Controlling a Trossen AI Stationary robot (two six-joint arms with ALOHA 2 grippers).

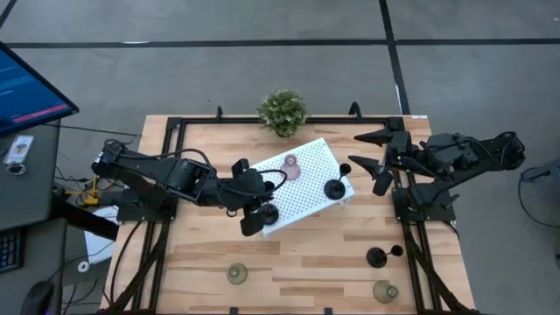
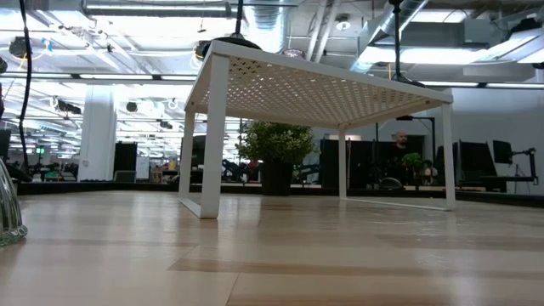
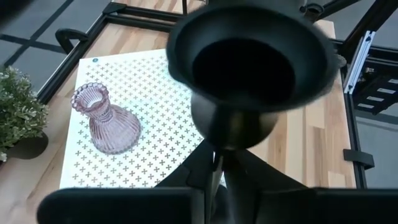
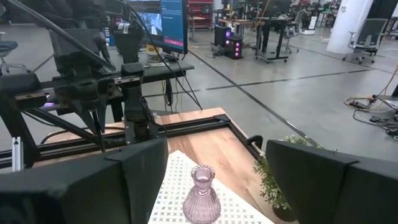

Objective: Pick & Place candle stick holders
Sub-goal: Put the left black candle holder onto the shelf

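Note:
My left gripper [image 1: 260, 217] is shut on a black candle stick holder [image 3: 249, 62] at the near left corner of the white perforated tray [image 1: 311, 206]. A pink glassy holder [image 1: 291, 166] and a second black holder [image 1: 335, 186] stand on the tray. A third black holder [image 1: 378, 256] and two olive-green holders [image 1: 237, 274] [image 1: 385, 291] stand on the table near its front edge. My right gripper [image 1: 373, 159] is open and empty at the table's far right, beside the tray. My left gripper pinches the black holder's thin stem [image 3: 219, 168] between its two fingers, below the cup. The cup's open top faces the wrist camera. The round base [image 2: 228, 40] shows at the tray's top by its corner; whether it rests there I cannot tell.
A green potted plant [image 1: 282, 111] stands at the table's far edge behind the tray. The tray stands raised on thin legs [image 2: 212, 136]. Black frame rails [image 1: 175, 175] run along the table's left and right sides. A person stands far back in the room.

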